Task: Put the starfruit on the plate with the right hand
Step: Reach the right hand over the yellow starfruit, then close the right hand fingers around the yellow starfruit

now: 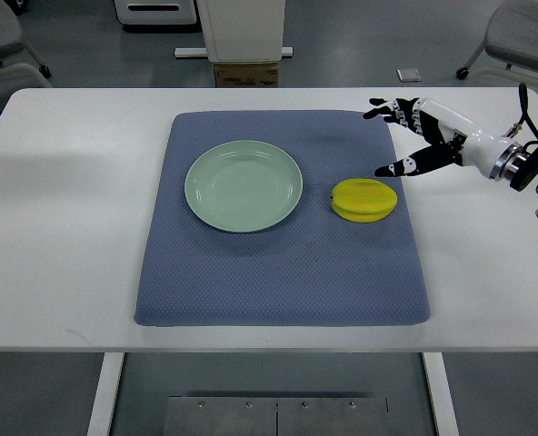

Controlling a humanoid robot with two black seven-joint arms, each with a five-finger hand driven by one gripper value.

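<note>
A yellow starfruit [364,200] lies on the blue mat [283,272], just right of a pale green plate [244,185] that holds nothing. My right hand [389,141] reaches in from the right edge, above and to the right of the fruit. Its fingers [384,110] are spread wide and its thumb tip points down toward the fruit's upper right side without touching it. The hand is open and holds nothing. My left arm does not show.
The mat lies on a white table [60,209]. Beyond the table's far edge stand a white machine base with a cardboard box [246,73] and office chairs [523,36] at both corners.
</note>
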